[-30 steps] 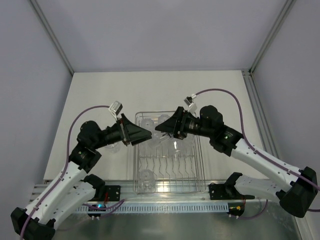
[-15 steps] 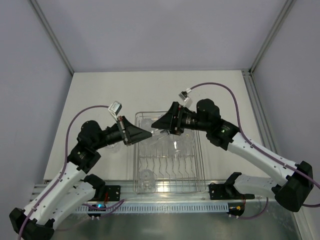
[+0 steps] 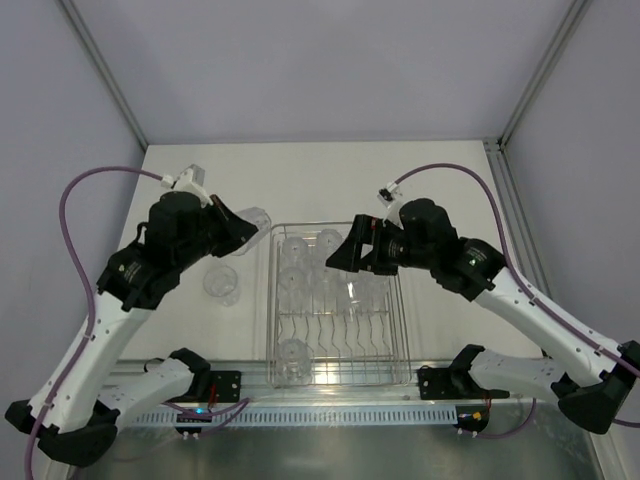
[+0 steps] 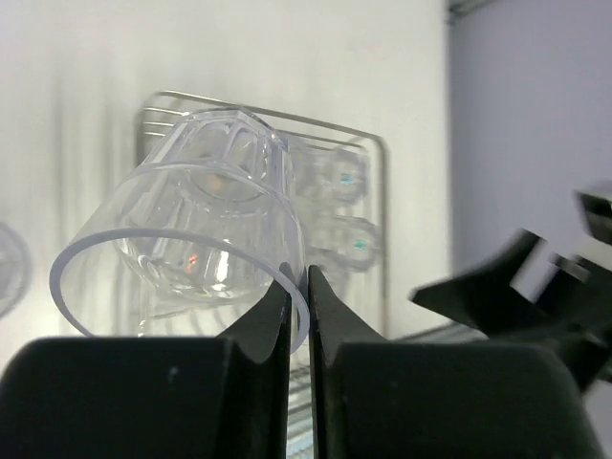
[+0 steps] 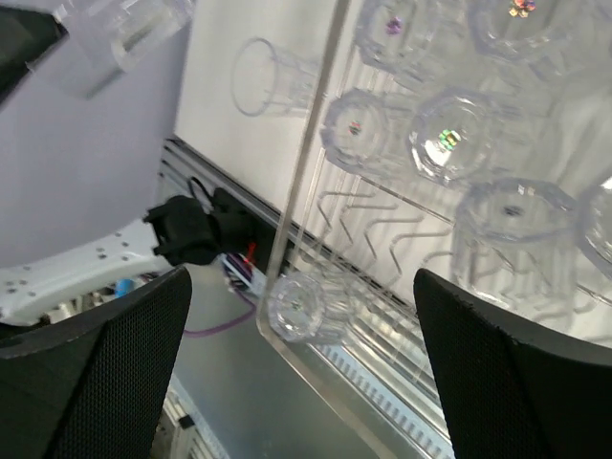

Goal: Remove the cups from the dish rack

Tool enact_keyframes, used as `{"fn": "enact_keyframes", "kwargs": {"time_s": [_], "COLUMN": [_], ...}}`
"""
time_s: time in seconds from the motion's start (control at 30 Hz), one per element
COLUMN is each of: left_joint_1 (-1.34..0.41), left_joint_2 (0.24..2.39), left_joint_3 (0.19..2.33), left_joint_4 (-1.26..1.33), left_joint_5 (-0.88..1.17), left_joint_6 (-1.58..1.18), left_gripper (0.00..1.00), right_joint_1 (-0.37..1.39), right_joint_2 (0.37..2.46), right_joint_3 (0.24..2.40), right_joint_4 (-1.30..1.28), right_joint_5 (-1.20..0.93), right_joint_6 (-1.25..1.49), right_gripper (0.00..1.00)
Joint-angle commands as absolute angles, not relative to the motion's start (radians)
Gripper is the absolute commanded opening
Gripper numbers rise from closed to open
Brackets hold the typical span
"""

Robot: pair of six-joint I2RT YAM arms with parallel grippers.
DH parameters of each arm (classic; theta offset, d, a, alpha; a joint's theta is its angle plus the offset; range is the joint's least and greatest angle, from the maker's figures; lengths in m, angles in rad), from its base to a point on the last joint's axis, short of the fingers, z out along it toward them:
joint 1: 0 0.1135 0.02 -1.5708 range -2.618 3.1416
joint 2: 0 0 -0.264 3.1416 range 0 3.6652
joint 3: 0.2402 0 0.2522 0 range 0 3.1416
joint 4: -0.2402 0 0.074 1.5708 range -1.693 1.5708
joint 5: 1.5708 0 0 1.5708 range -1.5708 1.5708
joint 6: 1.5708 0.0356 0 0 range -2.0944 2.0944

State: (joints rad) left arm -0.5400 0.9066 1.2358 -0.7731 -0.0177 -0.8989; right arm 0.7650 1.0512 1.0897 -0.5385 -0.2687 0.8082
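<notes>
Clear cups (image 3: 293, 352), silver wire dish rack (image 3: 340, 332), white table (image 3: 300, 180) — black-and-white arms (image 3: 540, 320).

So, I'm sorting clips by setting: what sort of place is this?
Probably a lab test cell, not a kitchen: plain grey walls, a white table, the left arm and right arm mounted at its near edge.
</notes>
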Motion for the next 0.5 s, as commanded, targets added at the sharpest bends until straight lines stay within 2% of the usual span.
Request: {"fn": "enact_keyframes", "kwargs": {"time_s": [0.0,0.13,0.3,0.47], "left_joint_1": [-0.52,-0.482,-0.405,-0.341], "left_joint_2": [1.041,1.175,1.351,1.462], "left_joint_3": [1.319,1.339,1.4,1.447], "left_joint_4": [-1.028,-1.032,-1.048,-1.063], "left_joint_5": [-0.25,-0.302,-0.334,-0.337], "left_joint_6": [-0.75,-0.68,-0.603,-0.555], "left_gripper": [0.0,0.0,0.0,0.0], "right_joint_1": [0.81,0.963,1.187,1.337], "right_joint_2": [1.063,1.11,1.232,1.374], "right_joint_3": [1.166,1.204,1.223,1.301], "right_joint_4": [-0.786,-0.888,-0.891,-0.908], "right_joint_5": [-0.128,0.067,0.127,0.172], "right_joint_6": [0.675,0.644,0.69,0.69], "right_gripper": [1.0,1.0,1.0,1.0]}}
